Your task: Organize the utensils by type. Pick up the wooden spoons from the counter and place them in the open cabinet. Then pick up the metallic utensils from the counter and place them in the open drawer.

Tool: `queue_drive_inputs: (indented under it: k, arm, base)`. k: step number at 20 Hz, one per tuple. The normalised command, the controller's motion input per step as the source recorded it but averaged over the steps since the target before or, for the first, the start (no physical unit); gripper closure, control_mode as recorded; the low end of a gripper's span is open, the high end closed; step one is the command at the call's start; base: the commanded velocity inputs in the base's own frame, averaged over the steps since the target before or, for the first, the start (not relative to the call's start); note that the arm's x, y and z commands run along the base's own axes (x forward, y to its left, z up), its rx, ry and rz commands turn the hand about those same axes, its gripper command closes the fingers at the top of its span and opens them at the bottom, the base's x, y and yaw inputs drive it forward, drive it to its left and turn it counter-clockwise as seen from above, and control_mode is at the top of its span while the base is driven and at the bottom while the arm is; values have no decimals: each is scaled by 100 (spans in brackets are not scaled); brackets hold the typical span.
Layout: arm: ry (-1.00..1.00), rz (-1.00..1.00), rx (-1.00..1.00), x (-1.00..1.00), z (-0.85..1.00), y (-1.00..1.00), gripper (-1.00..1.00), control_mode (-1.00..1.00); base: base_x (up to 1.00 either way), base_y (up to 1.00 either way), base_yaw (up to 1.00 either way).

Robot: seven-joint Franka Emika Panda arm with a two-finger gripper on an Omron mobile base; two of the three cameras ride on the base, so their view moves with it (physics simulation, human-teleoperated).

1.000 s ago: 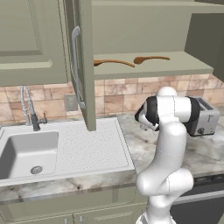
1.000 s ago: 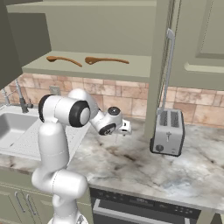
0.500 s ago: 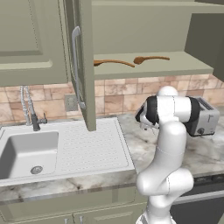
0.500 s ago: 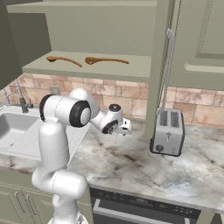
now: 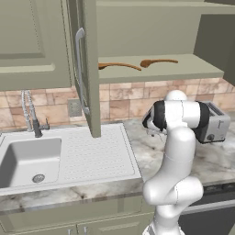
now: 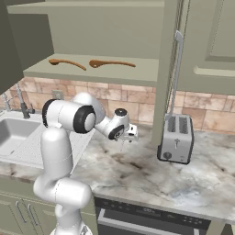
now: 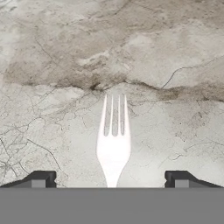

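Two orange-brown wooden spoons [image 5: 118, 66] [image 5: 158, 61] lie side by side on the shelf of the open cabinet [image 5: 183, 71]; the right base view shows both spoons [image 6: 66, 63] [image 6: 111, 63] too. My gripper [image 6: 126, 137] hangs low over the counter [image 6: 137, 174], pointing down, left of the toaster. In the hand view a white metal fork [image 7: 113, 140] lies flat on the marbled counter [image 7: 52, 65], tines pointing away. It sits midway between the wide-open fingertips of the gripper [image 7: 111, 179], which touch nothing. The open drawer is out of view.
A silver toaster [image 6: 176, 144] stands on the counter at the right, under the cabinet door's bar handle [image 6: 176, 69]. The other open door [image 5: 89, 69] hangs over the white drainboard [image 5: 96, 151]. Sink [image 5: 27, 160] and faucet [image 5: 32, 119] are at the left.
The gripper has drifted a little to the right and toward the back wall, still open. The spoons on the shelf have not moved.
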Motion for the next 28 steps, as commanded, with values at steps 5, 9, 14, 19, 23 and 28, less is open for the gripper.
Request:
queue_drive_inputs:
  k: [5,9,14,19,23,28]
  arm:
    - [4,0,0,-10,-53,0,-100,-100]
    - [5,0,0,-5,-58,0,100,-100]
    - [4,0,0,-5,-55,0,100,-100]
    - [0,0,0,-17,-47,0,100,-100]
    - [0,0,0,-43,-54,0,100,-100]
    - [0,0,0,-50,-57,7,100,-100]
  base:
    - [0,0,0]
    - [0,0,0]
    - [0,0,0]
    - [0,0,0]
    - [0,0,0]
    - [0,0,0]
